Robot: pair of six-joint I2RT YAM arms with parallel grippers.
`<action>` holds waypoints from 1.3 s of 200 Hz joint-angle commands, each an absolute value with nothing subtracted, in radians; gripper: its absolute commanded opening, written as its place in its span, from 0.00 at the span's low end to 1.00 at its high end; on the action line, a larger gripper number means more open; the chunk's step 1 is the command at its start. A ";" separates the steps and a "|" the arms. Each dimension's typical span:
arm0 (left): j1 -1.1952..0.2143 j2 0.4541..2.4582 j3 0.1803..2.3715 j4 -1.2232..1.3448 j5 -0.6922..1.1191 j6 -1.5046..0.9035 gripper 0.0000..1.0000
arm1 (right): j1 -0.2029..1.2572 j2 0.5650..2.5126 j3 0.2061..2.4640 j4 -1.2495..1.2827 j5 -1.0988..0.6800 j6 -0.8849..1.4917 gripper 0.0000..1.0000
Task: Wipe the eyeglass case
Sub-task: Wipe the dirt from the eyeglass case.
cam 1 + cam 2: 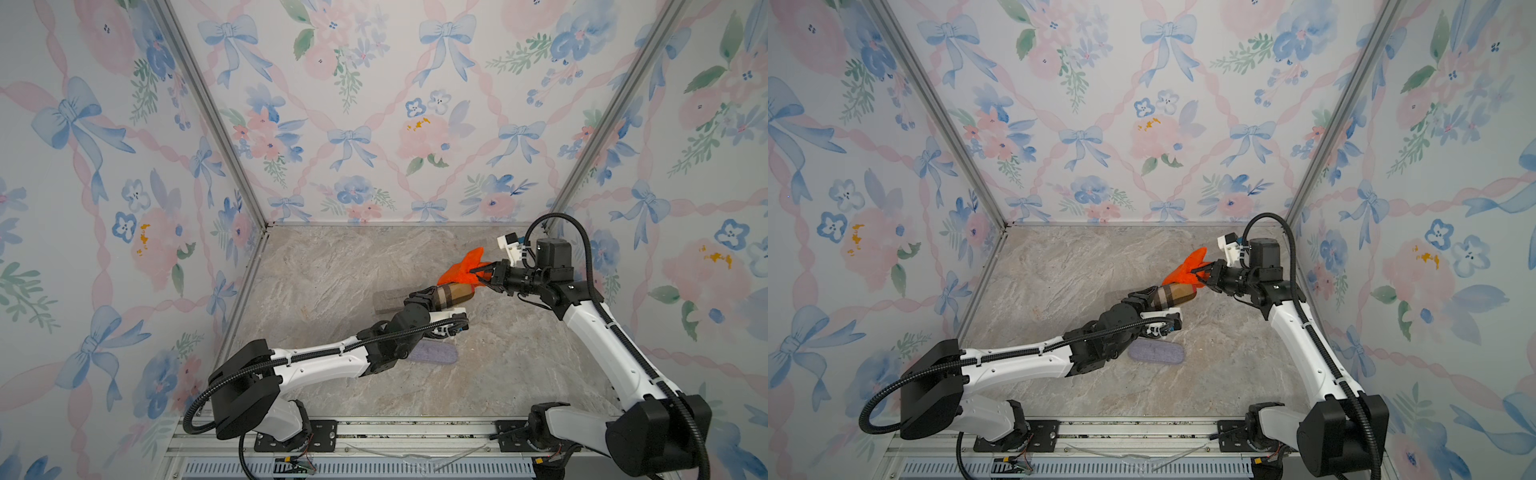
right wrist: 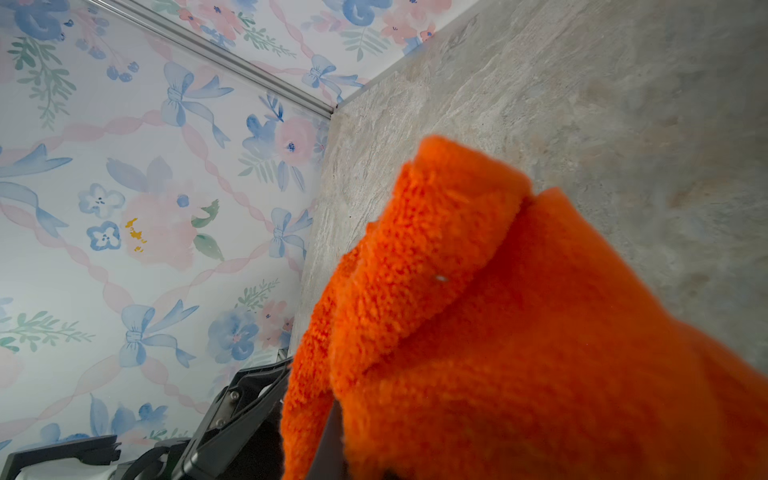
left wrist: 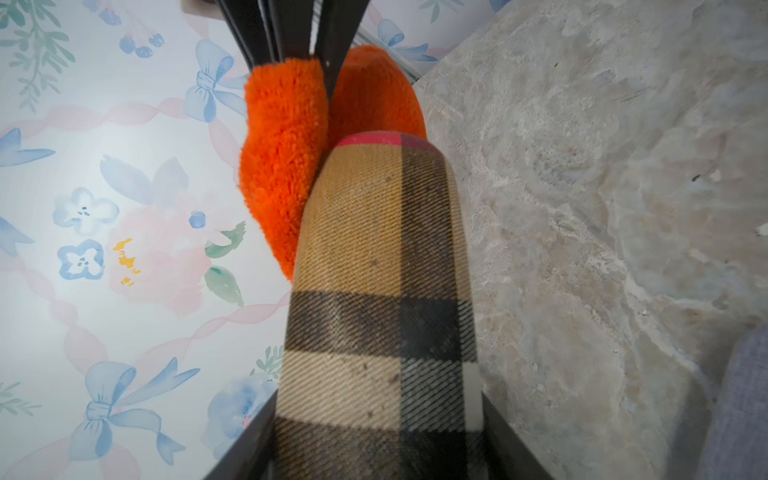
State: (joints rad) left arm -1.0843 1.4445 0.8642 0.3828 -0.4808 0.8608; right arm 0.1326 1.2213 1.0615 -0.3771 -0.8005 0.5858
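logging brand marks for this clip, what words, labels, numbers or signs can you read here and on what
None can be read.
The eyeglass case shows only its check pattern.
The orange cloth is plain.
The grey pouch shows no print.
The wallpaper has only flowers and bows.

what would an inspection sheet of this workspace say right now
surface: marble-look tabletop, no spills seen
job's things: plaid eyeglass case gripped at one end; orange cloth bunched at its other end
clutter: purple-grey pad lying flat; grey-brown block, partly hidden
end effectors: left end effector shut on the eyeglass case; right end effector shut on the orange cloth
cables: black conduit loops free, no snag seen; loose wires below the front rail
surroundings: floral wallpaper walls with aluminium frame posts
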 commanded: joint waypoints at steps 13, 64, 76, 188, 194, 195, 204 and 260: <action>-1.089 1.430 0.907 0.497 -0.531 0.865 0.00 | 0.272 1.252 1.058 -0.345 -0.815 0.616 0.00; -1.089 1.438 0.907 0.497 -0.547 0.876 0.00 | 0.327 1.286 1.125 -0.419 -0.827 0.559 0.00; -1.086 1.427 0.901 0.497 -0.555 0.866 0.00 | 0.268 1.269 1.111 -0.484 -0.847 0.518 0.00; -0.879 1.347 1.083 -0.126 -0.001 0.229 0.00 | 0.060 0.929 1.058 -0.428 -0.872 0.496 0.00; -0.869 1.353 1.099 -0.145 0.055 0.193 0.00 | 0.096 0.918 1.059 -0.426 -0.860 0.491 0.00; -0.867 1.354 1.101 -0.148 0.065 0.186 0.00 | 0.104 0.916 1.059 -0.425 -0.857 0.489 0.00; -0.854 1.362 1.122 -0.164 0.145 0.134 0.00 | 0.173 0.906 1.059 -0.422 -0.827 0.473 0.00; -0.794 1.382 1.187 -0.136 0.502 -0.087 0.00 | 0.494 0.996 1.068 -0.424 -0.584 0.294 0.00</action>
State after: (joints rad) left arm -0.8101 1.3834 1.1465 -0.1402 0.2756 0.0574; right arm 0.4683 0.9428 1.0363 -0.4259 -0.6918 0.4129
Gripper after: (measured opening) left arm 0.601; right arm 0.087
